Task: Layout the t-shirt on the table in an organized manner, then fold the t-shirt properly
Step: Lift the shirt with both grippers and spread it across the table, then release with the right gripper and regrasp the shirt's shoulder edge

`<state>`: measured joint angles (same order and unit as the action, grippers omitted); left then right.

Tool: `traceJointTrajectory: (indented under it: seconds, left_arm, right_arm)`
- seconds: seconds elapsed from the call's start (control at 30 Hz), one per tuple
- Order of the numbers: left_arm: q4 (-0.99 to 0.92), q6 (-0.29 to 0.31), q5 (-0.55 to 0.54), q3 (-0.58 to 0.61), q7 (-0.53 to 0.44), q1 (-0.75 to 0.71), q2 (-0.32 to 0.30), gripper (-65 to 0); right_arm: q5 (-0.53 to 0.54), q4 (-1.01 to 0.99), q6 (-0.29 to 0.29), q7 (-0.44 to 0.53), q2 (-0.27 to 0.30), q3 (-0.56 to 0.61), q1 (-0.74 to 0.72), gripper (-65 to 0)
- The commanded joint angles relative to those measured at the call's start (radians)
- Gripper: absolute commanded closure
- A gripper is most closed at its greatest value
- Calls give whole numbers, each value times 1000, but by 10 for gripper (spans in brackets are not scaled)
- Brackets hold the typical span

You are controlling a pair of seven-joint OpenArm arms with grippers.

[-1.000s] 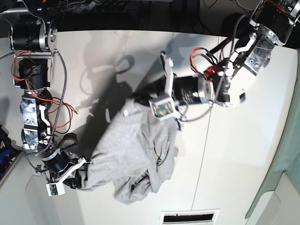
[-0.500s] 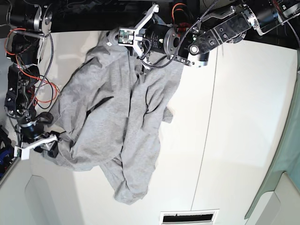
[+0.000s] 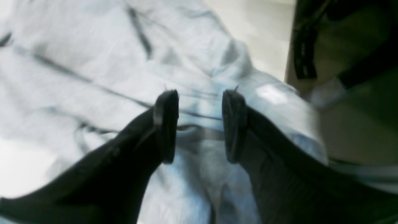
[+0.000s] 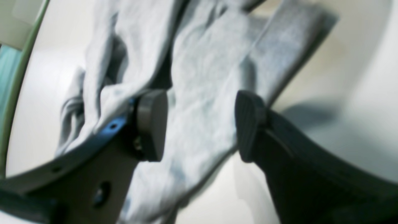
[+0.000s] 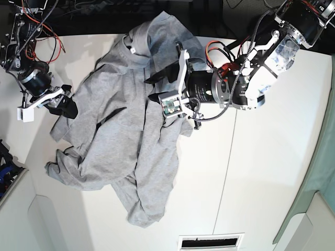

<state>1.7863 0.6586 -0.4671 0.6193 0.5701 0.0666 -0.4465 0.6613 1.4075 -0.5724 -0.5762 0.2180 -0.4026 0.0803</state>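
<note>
The light grey t-shirt (image 5: 120, 141) lies crumpled and creased on the white table (image 5: 272, 157), running from the far edge down toward the near side. No lettering shows. My left gripper (image 5: 155, 88) hovers open over the shirt's right-hand part. In the left wrist view its fingers (image 3: 166, 124) stand apart above wrinkled cloth (image 3: 93, 62). My right gripper (image 5: 65, 102) sits open at the shirt's left border. In the right wrist view the right gripper (image 4: 199, 124) holds nothing, with shirt fabric (image 4: 205, 77) beneath the gap.
A thin dark seam (image 5: 230, 157) crosses the table to the right of the shirt. A slotted vent (image 5: 212, 242) sits at the near edge. A teal-green border (image 5: 314, 183) runs along the right side. Cables and dark gear line the far edge.
Both grippers were shut on the bunched shirt, swung it out toward the far edge and let go. Now the left gripper has drawn back over the shirt and the right has moved farther away.
</note>
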Motion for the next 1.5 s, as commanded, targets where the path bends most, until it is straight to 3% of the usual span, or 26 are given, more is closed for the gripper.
traceJointTrajectory:
  seconds: [0.0, 0.13, 0.23, 0.33, 0.43, 0.63, 0.8, 0.87, 1.03, 1.27, 1.47]
  left_arm:
    - [18, 25, -51, -13, -8, 12, -2, -263]
    - [17, 31, -67, -19, 27, 10, -3, -263]
    - [-6, -48, -10, -32, 20, 11, -2, -263]
    - [-80, -99, 22, -66, -13, 11, -2, -263]
    - [-189, -98, 31, -108, -50, 11, 1, -263]
    - [-372, -98, 31, -183, -105, 11, 72, -263]
    - [-493, -97, 32, -183, -127, 11, 127, -251]
    - [-518, -97, 32, -183, -135, 12, 140, -210]
    - [-525, -97, 54, -183, -162, 31, 153, 0]
    - [-525, -99, 226, -250, -132, 87, 134, 0]
    - [-525, -175, 225, -321, -125, 112, 67, 0]
  right_arm:
    - [20, 36, -11, 22, 14, 10, 6, -341]
    - [20, 73, -11, 22, 11, 84, 53, -341]
    - [0, 76, -11, 22, 9, 183, 67, -341]
    - [-117, 76, 7, 34, -28, 269, 67, -341]
    - [-215, 76, 54, 48, -78, 302, 67, -341]
    - [-292, 76, 77, 50, -134, 302, 67, -336]
    - [-333, 76, 84, 60, -150, 302, 66, -152]
    - [-333, 76, 84, 60, -149, 302, 67, -123]
    - [-333, 76, 82, 63, -148, 279, 64, -123]
    - [-332, 135, 74, 93, -148, 182, 64, -123]
    - [-328, 160, 75, 93, -109, 76, 64, -123]
